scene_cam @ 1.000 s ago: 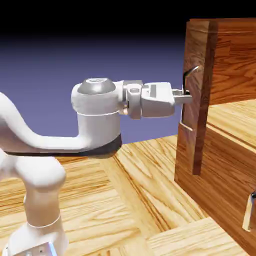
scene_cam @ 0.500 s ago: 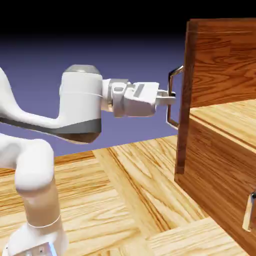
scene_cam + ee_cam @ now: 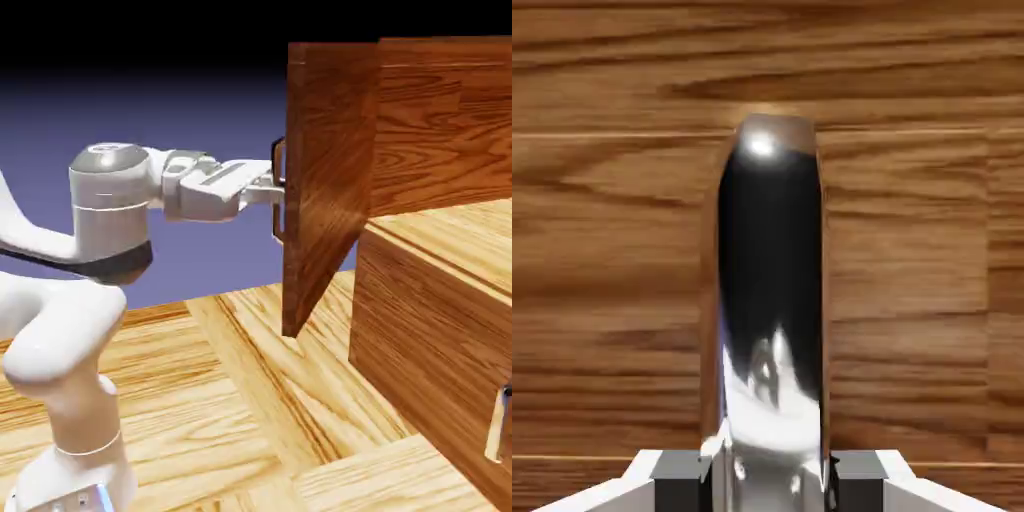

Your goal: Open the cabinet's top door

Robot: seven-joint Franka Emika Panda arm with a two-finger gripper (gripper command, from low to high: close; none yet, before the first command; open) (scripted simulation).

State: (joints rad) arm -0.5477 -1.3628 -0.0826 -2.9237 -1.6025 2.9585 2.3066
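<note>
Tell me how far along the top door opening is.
Done: the gripper is clamped on the handle, and the top door stands swung well out from the cabinet. In hand: holding the bar. Left: any further swing wanted, then release.

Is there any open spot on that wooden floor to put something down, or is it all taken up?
Bare light plank floor lies between the white arm's base and the boxy reddish-brown cabinet. It is crowded higher up, where the pincer grips the silver bar handle of the swung-out top door.
</note>
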